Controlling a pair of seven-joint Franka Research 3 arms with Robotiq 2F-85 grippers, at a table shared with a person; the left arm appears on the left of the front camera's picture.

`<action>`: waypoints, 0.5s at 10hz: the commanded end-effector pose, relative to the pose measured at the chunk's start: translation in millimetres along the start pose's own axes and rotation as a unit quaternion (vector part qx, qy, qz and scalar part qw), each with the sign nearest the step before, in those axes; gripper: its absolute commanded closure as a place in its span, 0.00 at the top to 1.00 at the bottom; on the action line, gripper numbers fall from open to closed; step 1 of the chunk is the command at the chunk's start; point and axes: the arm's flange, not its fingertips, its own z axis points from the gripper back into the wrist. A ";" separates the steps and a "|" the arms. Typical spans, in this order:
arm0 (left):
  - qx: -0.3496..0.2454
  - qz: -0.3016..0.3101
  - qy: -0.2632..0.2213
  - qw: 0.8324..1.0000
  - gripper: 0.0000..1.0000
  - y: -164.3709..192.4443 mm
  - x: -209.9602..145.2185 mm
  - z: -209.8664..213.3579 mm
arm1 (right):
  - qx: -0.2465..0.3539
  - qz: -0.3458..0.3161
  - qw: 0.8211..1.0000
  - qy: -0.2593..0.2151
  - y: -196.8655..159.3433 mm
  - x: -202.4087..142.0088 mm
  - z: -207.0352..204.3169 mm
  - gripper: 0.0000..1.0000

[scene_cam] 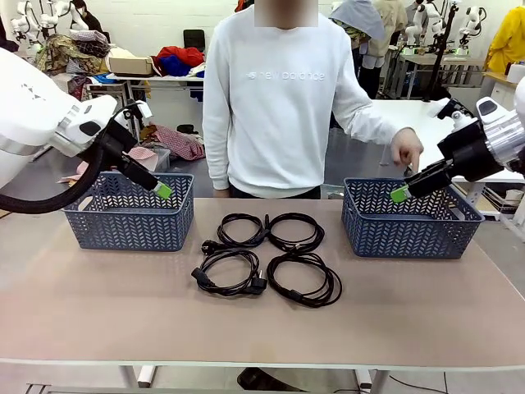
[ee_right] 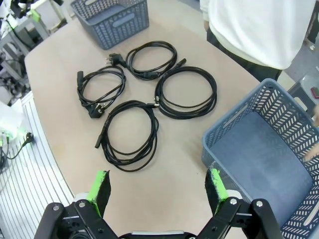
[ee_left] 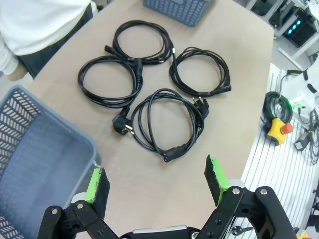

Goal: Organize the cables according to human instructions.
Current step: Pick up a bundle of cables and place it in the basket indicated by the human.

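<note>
- My left gripper (scene_cam: 161, 190) hangs at the inner end of the left basket (scene_cam: 123, 226), with the jaws spread wide and nothing in them.
- The right gripper (scene_cam: 399, 194) does the same at the right basket (scene_cam: 406, 234), wide and empty too.
- All four cables (scene_cam: 267, 238) lie coiled two-by-two on the table (scene_cam: 98, 295), between the baskets.
- The person's hand (scene_cam: 406, 149) hovers above the right basket's far side.

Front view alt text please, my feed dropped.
Four coiled black cables lie in a square mid-table between two blue baskets. The left gripper hangs open by the left basket, the right gripper open by the right basket, near a person's hand.
</note>
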 end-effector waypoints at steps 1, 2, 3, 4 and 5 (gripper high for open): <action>-0.008 -0.008 -0.012 1.000 1.00 0.5 -2.7 0.6 | 0.008 0.012 1.000 -0.009 -4.7 0.3 -1.4 1.00; -0.008 -0.008 -0.012 1.000 1.00 0.5 -2.7 0.6 | 0.008 0.012 1.000 -0.009 -4.7 0.3 -1.4 1.00; -0.008 -0.008 -0.012 1.000 1.00 0.5 -2.7 0.6 | 0.008 0.012 1.000 -0.009 -4.7 0.3 -1.4 1.00; -0.008 -0.008 -0.012 1.000 1.00 0.5 -2.7 0.6 | 0.008 0.012 1.000 -0.009 -4.7 0.3 -1.4 1.00; -0.008 -0.008 -0.012 1.000 1.00 0.5 -2.7 0.6 | 0.008 0.012 1.000 -0.009 -4.7 0.3 -1.4 1.00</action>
